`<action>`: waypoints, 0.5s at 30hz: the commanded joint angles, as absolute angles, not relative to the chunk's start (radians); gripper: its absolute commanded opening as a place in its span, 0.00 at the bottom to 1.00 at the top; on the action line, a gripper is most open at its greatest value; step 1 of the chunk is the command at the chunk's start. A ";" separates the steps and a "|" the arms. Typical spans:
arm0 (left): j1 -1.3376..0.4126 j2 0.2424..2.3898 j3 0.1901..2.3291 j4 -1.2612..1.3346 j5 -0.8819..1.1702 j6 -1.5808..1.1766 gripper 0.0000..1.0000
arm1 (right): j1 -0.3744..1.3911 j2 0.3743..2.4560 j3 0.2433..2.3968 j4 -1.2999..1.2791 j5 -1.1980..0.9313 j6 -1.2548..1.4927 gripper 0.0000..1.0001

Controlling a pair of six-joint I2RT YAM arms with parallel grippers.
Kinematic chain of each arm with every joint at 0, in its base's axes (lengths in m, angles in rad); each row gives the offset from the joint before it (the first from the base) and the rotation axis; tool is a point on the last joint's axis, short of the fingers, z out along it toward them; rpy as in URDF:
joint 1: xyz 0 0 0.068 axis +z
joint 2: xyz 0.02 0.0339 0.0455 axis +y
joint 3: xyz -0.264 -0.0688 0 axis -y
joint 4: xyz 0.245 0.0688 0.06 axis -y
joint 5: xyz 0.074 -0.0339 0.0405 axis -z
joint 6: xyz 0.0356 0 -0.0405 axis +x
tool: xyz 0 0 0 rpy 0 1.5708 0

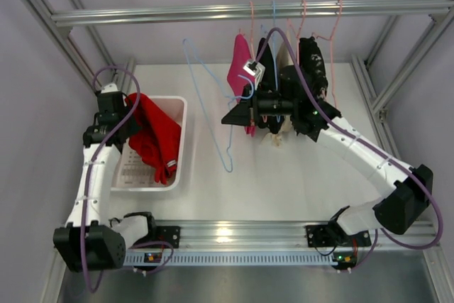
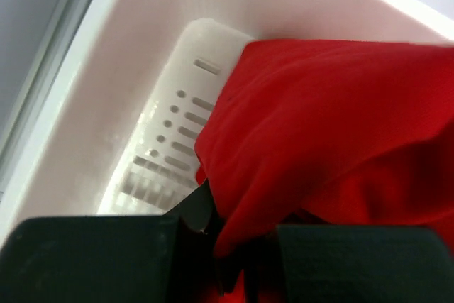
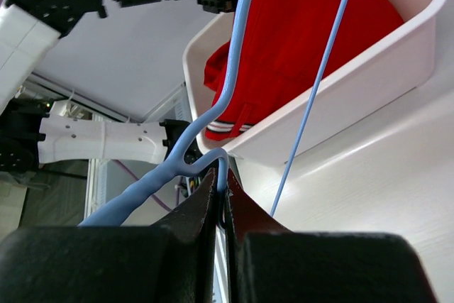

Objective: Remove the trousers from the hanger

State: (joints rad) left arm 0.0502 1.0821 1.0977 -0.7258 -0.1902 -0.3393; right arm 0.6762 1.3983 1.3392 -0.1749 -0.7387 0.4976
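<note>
1. Your left gripper (image 2: 237,246) is above the white basket (image 1: 186,140) at the left side of the table (image 1: 284,175). Its jaws are nearly together, with a fold of the trousers (image 1: 152,136) pinched between them. In the left wrist view you can see red cloth right in the slot between the fingers.
2. The trousers are bunched up inside that basket, mostly along its right and far side. Some of the slotted basket floor shows bare on the left. The white stripe trim sits at the near end of the pile, just inside the near rim.
3. Your right gripper (image 3: 222,189) is clamped tight on the hanger (image 3: 239,40). The two fingers are squeezed onto the light-blue wire right where the strands come together in a twist.
4. The hanger is bare wire, nothing draped on it. From the top camera it sits between the basket and the clothes on the rail (image 1: 213,12), right of the basket and apart from the trousers. I can't tell whether its low corner touches the table.
5. Behind your right arm, a pink garment (image 1: 241,69) and a black garment (image 1: 312,69) hang from the rail on their own hangers, just beside the right wrist.
6. Both arms are reaching away from their bases, left over the basket, right towards the middle of the table.
</note>
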 commanded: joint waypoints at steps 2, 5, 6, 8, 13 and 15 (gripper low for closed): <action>0.095 1.202 1.023 -0.626 -0.143 -0.229 0.00 | 0.661 1.341 1.325 -0.170 -0.755 0.485 0.00; 0.121 1.218 0.971 -0.609 -0.138 -0.196 0.00 | 0.661 1.336 1.324 -0.170 -0.755 0.486 0.00; 0.123 1.215 0.965 -0.611 -0.138 -0.187 0.00 | 0.661 1.335 1.325 -0.172 -0.755 0.485 0.00; 0.126 1.197 0.960 -0.632 -0.146 -0.154 0.00 | 0.663 1.328 1.328 -0.176 -0.755 0.482 0.00; 0.147 1.108 1.015 -0.735 -0.037 -0.042 0.36 | 0.661 1.318 1.325 -0.183 -0.753 0.476 0.00; 0.149 1.019 1.054 -0.781 -0.008 -0.009 0.54 | 0.660 1.309 1.321 -0.184 -0.752 0.477 0.00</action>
